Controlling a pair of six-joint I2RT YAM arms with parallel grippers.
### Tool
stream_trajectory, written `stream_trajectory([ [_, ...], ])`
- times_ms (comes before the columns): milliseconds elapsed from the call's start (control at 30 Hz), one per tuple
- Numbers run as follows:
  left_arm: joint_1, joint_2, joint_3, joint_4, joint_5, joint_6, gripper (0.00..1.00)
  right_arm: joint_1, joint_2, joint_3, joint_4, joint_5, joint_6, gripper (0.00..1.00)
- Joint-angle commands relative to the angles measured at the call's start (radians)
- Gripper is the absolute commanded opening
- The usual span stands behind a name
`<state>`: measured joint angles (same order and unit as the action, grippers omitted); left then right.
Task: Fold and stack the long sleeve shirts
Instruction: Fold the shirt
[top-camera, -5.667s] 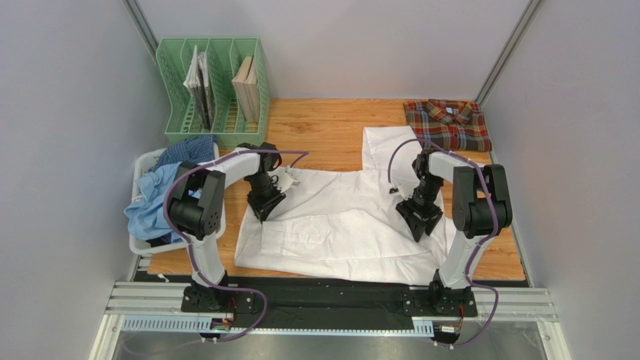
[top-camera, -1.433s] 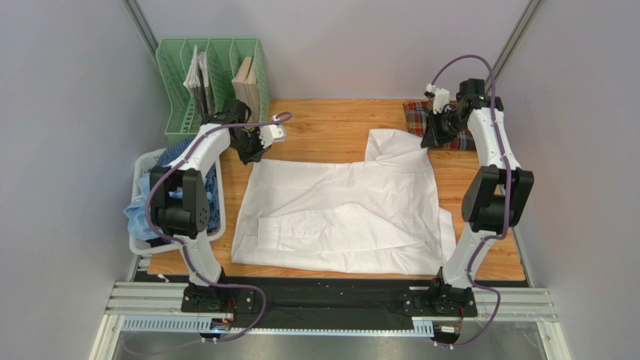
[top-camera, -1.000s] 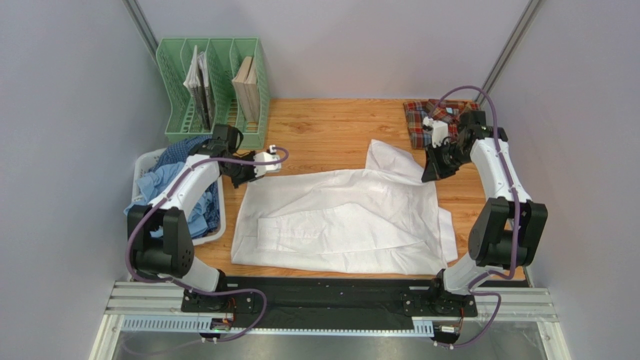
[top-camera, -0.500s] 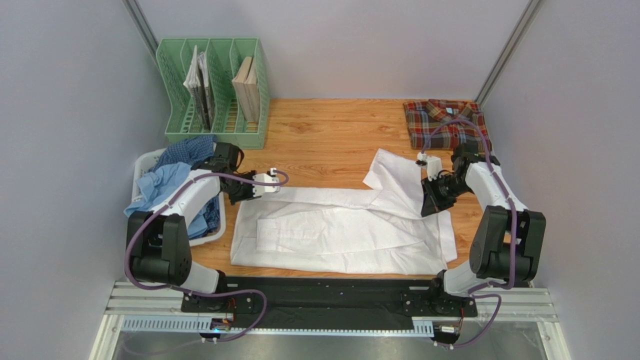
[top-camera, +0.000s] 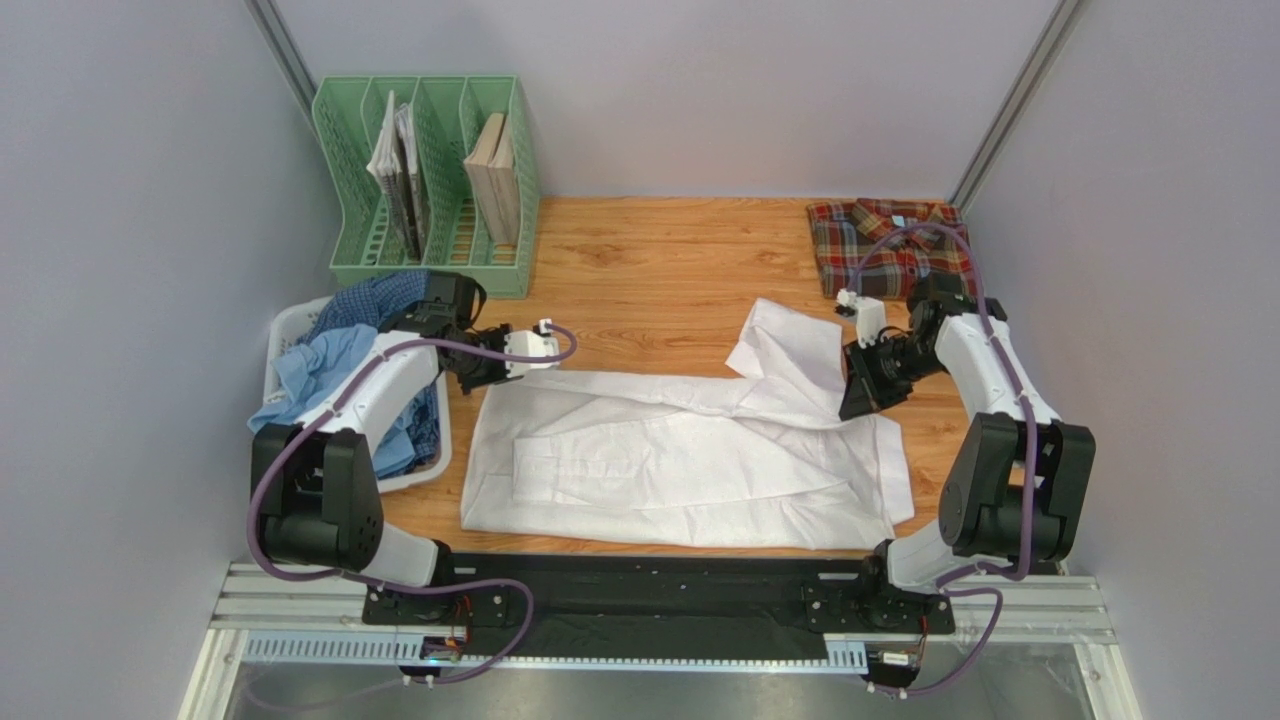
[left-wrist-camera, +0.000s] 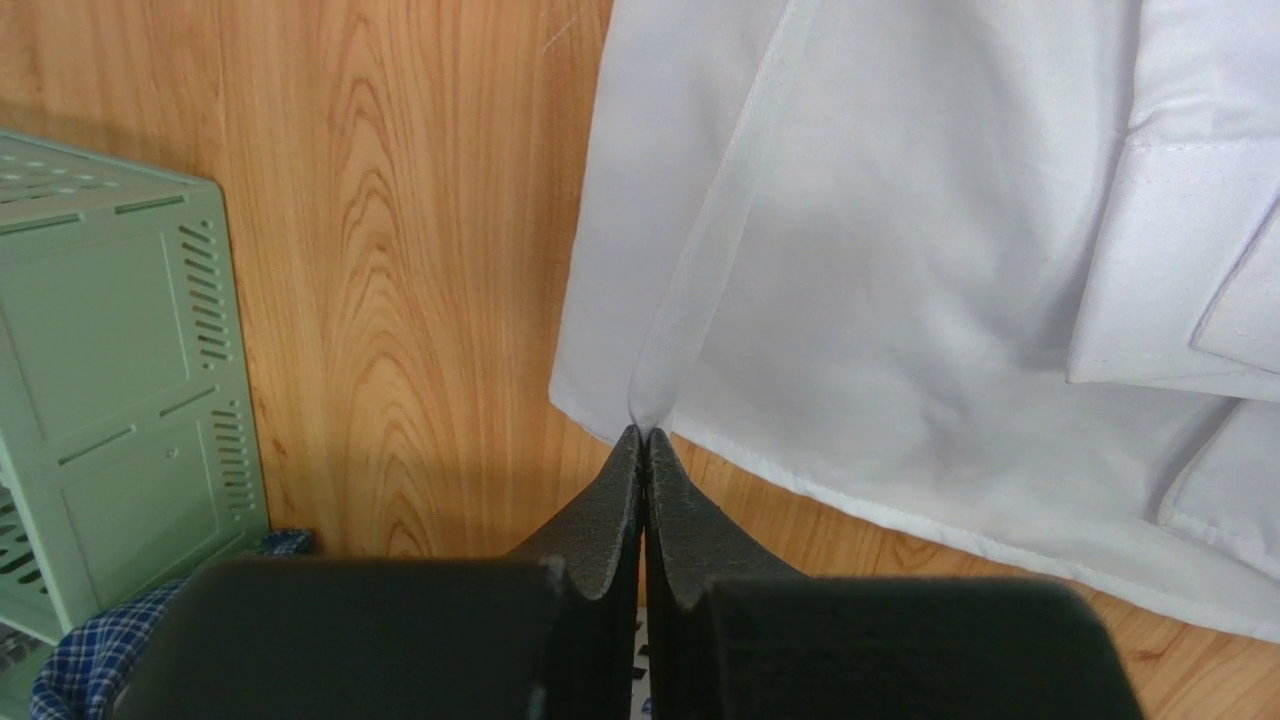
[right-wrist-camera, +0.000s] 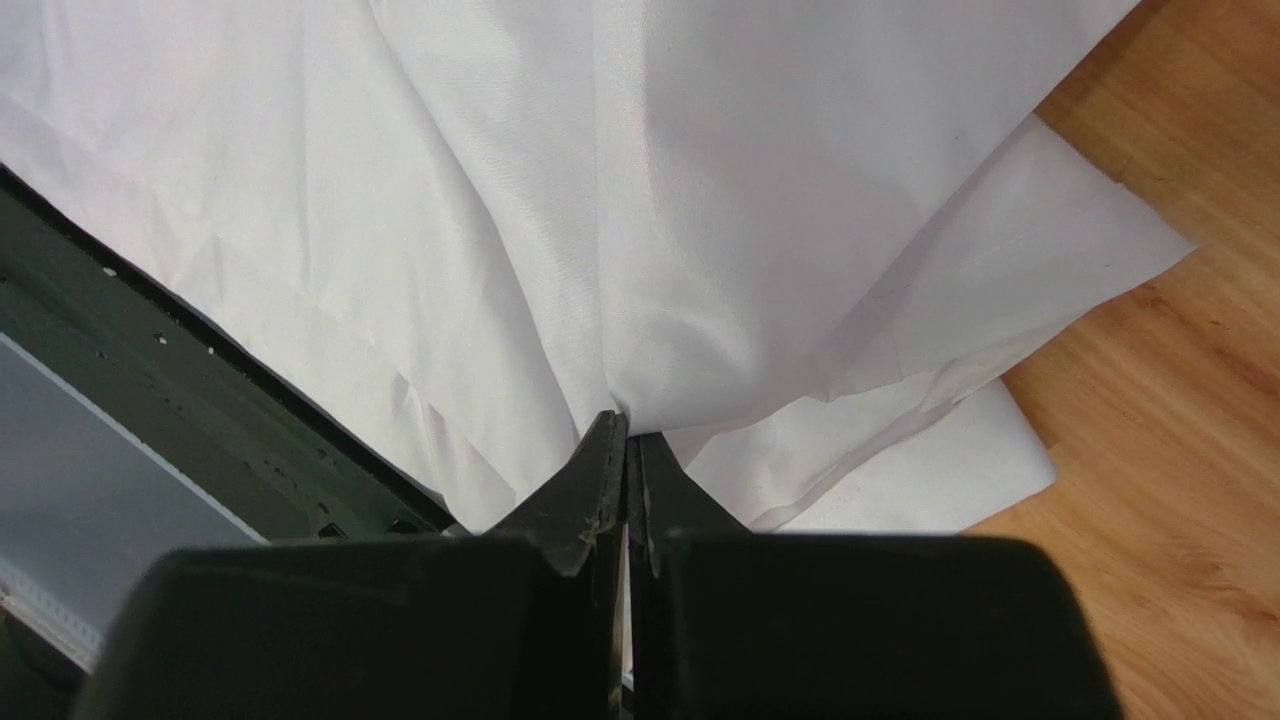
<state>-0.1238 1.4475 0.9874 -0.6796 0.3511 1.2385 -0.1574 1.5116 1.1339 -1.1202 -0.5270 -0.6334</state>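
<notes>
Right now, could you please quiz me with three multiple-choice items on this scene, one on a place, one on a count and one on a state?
1. Where does the plaid shirt lie? A. at the table's far right corner; B. at its near left corner; C. over its near edge.
2. How many hands pinch the white shirt? A. none; B. one; C. two.
3. How is the plaid shirt? A. spread open; B. folded flat; C. hanging from a hand.
Answers: A, it sits far right; C, the left hand and right hand are each shut on its edge; B, it forms a neat rectangle.
</notes>
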Motion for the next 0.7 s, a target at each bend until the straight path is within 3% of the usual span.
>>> stream_trajectory([
  [0,0.003,-0.029,0.010,-0.058,0.023,0.055,0.00,0.009,-0.010,-0.055,-0.007,0.016,-0.022,0.00],
  [433,0.003,0.062,-0.056,-0.017,-0.077,0.113,0.00,0.010,0.130,-0.148,0.054,0.117,-0.063,0.02],
  [467,0.003,0.060,-0.056,-0.020,-0.080,0.113,0.04,0.010,0.130,-0.145,0.048,0.113,-0.069,0.04],
  [533,0.003,0.050,-0.055,-0.029,-0.077,0.118,0.12,0.010,0.122,-0.120,-0.004,0.073,-0.092,0.18],
  [567,0.003,0.042,-0.053,-0.047,-0.075,0.121,0.21,0.012,0.105,-0.105,-0.035,0.053,-0.107,0.26],
  [600,0.003,0.024,-0.044,-0.061,-0.067,0.113,0.25,0.010,0.095,-0.083,-0.103,0.020,-0.123,0.43],
  [667,0.003,-0.002,-0.015,-0.112,-0.032,0.096,0.37,0.007,0.046,-0.011,-0.165,-0.005,-0.162,0.54],
])
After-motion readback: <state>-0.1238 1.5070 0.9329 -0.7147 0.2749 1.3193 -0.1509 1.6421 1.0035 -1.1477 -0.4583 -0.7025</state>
